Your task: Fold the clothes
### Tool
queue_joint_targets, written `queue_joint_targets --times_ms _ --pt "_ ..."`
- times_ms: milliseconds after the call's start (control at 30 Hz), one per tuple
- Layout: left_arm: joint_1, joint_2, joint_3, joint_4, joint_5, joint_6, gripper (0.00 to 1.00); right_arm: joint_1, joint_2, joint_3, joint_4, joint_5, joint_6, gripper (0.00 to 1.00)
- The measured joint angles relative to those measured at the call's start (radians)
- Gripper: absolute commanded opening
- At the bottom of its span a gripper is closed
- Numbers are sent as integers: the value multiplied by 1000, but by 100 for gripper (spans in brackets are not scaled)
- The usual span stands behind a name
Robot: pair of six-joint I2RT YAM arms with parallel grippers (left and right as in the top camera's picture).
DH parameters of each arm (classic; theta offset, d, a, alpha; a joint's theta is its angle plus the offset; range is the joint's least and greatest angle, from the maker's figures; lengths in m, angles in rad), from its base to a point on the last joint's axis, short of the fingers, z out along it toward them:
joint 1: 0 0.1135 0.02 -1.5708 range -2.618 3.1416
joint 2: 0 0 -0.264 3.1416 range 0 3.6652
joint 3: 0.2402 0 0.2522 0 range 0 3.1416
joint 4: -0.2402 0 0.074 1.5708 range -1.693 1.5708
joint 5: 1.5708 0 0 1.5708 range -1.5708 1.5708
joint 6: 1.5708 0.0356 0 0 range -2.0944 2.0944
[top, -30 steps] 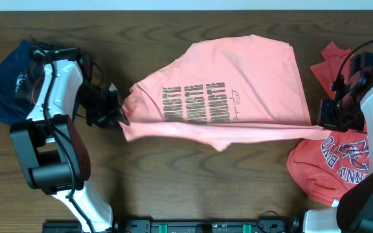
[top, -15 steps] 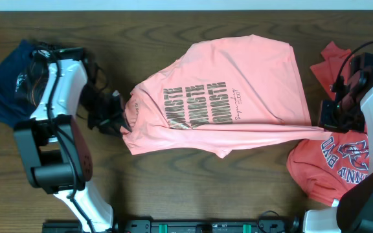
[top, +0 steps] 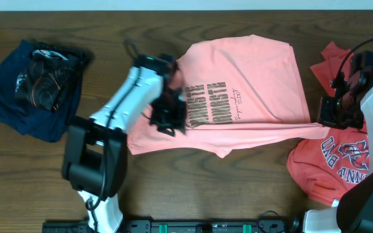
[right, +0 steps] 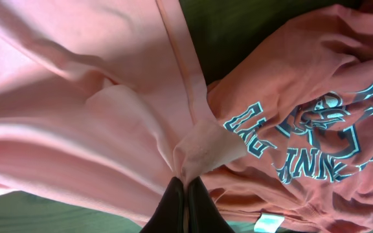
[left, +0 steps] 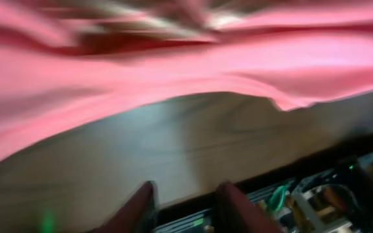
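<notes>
The light salmon-pink T-shirt with dark block lettering lies spread on the table's middle. My left gripper hovers over its left part, above the lettering. In the blurred left wrist view its fingers stand apart with nothing between them, and pink cloth lies beyond. My right gripper is shut on a pinched fold at the shirt's right lower corner, as the right wrist view shows. The coral-red T-shirt with a navy-and-white emblem lies bunched at the right.
A pile of dark navy garments with a black swirl-printed piece lies at the far left. The brown wooden table shows in front of the shirts. Electronics sit along the front edge.
My left arm has swung right from the pink shirt's left edge to above its lettering, uncovering the navy pile. The shirt's left edge has shifted slightly. The right arm has not moved.
</notes>
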Motion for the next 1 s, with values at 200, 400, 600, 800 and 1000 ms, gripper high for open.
queue_joint_targets --times_ms 200,400,600,800,1000 --pt "-149 0 -39 133 31 -179 56 0 0 0 13 -3 0 1" --pt "-258 0 -152 372 -3 -338 58 0 0 0 17 -6 0 1" --pt "-355 0 -227 512 -106 -400 66 0 0 0 18 -9 0 1" --pt "-408 0 -237 592 -197 -437 65 0 0 0 17 -11 0 1" --pt "-417 0 -237 603 -264 -486 22 0 0 0 17 -12 0 1"
